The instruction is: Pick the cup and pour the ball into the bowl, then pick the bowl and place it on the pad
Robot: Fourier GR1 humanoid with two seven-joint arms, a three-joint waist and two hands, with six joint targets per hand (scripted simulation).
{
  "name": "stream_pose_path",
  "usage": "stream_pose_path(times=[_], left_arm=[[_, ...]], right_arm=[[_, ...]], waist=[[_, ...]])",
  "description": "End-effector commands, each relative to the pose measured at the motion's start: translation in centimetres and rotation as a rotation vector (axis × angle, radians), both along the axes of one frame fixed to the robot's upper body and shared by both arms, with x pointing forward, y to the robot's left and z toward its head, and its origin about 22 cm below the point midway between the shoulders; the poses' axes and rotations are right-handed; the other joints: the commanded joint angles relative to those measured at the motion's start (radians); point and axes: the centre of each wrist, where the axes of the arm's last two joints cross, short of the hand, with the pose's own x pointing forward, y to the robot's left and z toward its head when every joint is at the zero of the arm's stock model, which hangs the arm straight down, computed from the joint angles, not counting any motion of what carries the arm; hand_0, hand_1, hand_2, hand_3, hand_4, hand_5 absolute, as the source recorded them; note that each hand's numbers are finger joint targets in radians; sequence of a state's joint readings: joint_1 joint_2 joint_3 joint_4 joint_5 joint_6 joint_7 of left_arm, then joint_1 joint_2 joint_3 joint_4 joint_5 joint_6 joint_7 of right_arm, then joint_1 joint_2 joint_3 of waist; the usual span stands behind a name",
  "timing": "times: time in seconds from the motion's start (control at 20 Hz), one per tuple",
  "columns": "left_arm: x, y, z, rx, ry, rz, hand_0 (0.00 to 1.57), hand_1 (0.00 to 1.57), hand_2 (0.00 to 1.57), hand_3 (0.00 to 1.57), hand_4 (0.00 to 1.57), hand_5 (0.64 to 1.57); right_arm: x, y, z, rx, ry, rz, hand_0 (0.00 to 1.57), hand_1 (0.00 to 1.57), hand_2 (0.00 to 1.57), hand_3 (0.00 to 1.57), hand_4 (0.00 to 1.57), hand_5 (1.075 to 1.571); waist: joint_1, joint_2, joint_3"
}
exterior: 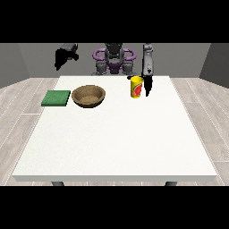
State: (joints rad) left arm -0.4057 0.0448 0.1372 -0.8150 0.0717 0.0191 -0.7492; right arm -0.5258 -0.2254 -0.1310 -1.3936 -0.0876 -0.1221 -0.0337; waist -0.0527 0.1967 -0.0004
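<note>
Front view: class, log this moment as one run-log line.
yellow cup: upright, hand at view's right beside it | brown wooden bowl: on table | green pad: bare

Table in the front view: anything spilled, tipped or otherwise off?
Nothing stands out. The yellow cup stands upright beside the robot hand at the view's right, the brown bowl sits level, and the green pad lies flat.

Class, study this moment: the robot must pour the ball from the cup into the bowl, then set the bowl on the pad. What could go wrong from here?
1. The hand at the view's right is right beside the upright yellow cup; a sideways nudge might tip it.
2. The wooden bowl sits apart from the cup, so an early tilt could spill the ball onto the table.
3. The bowl nearly touches the green pad; lifting could shift it.
</note>
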Motion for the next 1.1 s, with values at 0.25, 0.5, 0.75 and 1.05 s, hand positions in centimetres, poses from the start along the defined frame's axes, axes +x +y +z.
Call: stream_pose_path(times=[0.25, 0.5, 0.75, 1.05], left_arm=[[1.3, 0.4, -1.1, 0.018, -0.049, 0.05, 0.0, 0.0, 0.0, 0.0, 0.0, 1.531], [-2.8, 1.0, -4.7, 0.2, -0.063, 0.077, 1.29, 1.29, 1.57, 1.57, 1.25, 1.236], [-2.0, -0.9, -4.6, 0.199, -0.052, 0.065, 1.32, 1.32, 1.57, 1.57, 1.29, 1.21], [0.4, -3.1, -2.0, 0.248, -0.047, 0.025, 1.35, 1.35, 1.57, 1.57, 1.31, 1.172]], right_arm=[[0.4, -0.2, 1.2, -0.008, -0.047, 0.003, 0.0, 0.0, 0.33, 0.49, 0.62, 1.568], [-0.6, -2.8, -0.3, -0.018, 0.011, 0.003, 0.0, 0.0, 0.39, 0.67, 0.59, 1.57], [-0.2, -5.6, 0.1, -0.016, 0.023, -0.035, 0.0, 0.0, 0.38, 0.66, 0.58, 1.57], [-0.1, -6.7, -2.4, 0.005, 0.086, -0.098, 0.0, 0.0, 0.39, 0.66, 0.58, 1.569]], waist=[[-0.033, 0.047, -0.0002], [-0.047, -0.001, -0.0001], [-0.02, -0.011, -0.0001], [0.032, -0.092, 0.0006]])
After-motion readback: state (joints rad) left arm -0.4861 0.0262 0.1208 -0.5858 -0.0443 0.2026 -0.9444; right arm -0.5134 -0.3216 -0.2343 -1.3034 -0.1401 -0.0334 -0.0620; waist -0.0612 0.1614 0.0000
